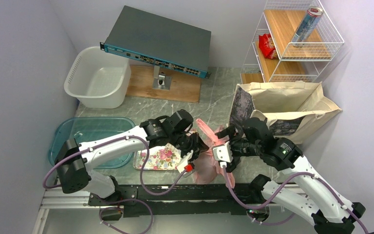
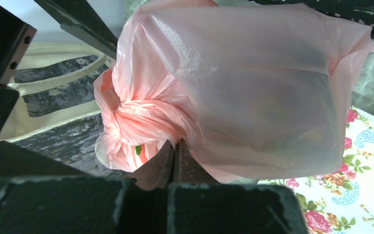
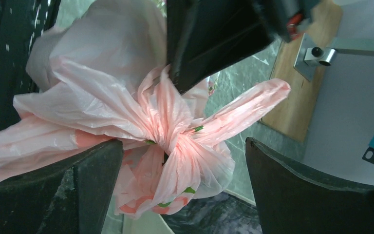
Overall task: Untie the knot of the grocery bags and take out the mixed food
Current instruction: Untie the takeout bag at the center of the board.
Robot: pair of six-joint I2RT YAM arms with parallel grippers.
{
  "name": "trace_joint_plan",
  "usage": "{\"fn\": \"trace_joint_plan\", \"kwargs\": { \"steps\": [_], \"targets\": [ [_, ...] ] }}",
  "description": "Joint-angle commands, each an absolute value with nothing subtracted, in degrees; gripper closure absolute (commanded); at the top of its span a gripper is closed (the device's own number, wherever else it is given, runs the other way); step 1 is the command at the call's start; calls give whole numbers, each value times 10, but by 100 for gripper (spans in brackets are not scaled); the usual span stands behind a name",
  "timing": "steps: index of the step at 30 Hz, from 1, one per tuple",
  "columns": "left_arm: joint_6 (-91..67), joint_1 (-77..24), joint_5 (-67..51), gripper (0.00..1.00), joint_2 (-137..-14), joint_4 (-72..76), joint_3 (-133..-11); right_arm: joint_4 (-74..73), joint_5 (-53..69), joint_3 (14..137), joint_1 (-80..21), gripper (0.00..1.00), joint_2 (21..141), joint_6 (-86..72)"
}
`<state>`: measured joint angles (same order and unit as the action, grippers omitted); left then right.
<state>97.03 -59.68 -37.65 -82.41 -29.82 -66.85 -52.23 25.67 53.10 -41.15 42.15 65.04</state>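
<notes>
The pink bag point(image 1: 205, 165) hangs between my two grippers above the table's front edge. In the left wrist view, my left gripper point(image 2: 175, 144) is shut, its tips pinching a fold of the pink plastic point(image 2: 253, 87) right beside the knot point(image 2: 136, 113). My right gripper point(image 3: 181, 146) stands open with the knot point(image 3: 171, 137) between its fingers point(image 3: 78, 187), touching neither. From above, the left gripper point(image 1: 197, 146) and right gripper point(image 1: 222, 146) face each other. The beige canvas tote point(image 1: 285, 105) stands behind the right arm. The mixed food is hidden inside the bags.
A floral tray point(image 1: 157, 160) lies under the left gripper, with a teal tray point(image 1: 90, 134) to its left. A white basin point(image 1: 97, 78) and a network switch point(image 1: 158, 41) on a wooden board sit at the back. The wire shelf point(image 1: 292, 53) holds a can point(image 1: 308, 24) and a red packet point(image 1: 267, 46).
</notes>
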Motion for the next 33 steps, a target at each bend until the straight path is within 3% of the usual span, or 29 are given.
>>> {"fn": "trace_joint_plan", "kwargs": {
  "steps": [1,4,15,20,24,25,28,33],
  "targets": [
    [1030,-586,-395,100,-819,-301,-691,-573,225,523,-415,9,423,756],
    [1039,-575,-404,100,-810,-280,-684,-561,201,487,-415,23,413,760],
    [1068,-545,-406,100,-775,-279,-659,-583,127,517,-414,100,420,663],
    [998,-525,-397,100,-765,-264,-648,-562,120,556,-414,100,415,535],
    [801,-524,-396,52,-749,-232,-663,-529,145,566,-414,100,418,434],
    [753,-523,-403,45,-747,-239,-681,-521,152,563,-414,100,417,418],
    [580,-524,-418,41,-742,-233,-723,-492,173,540,-415,100,406,377],
    [294,-523,-454,46,-745,-185,-739,-441,187,489,-414,100,380,325]
  ]
}}
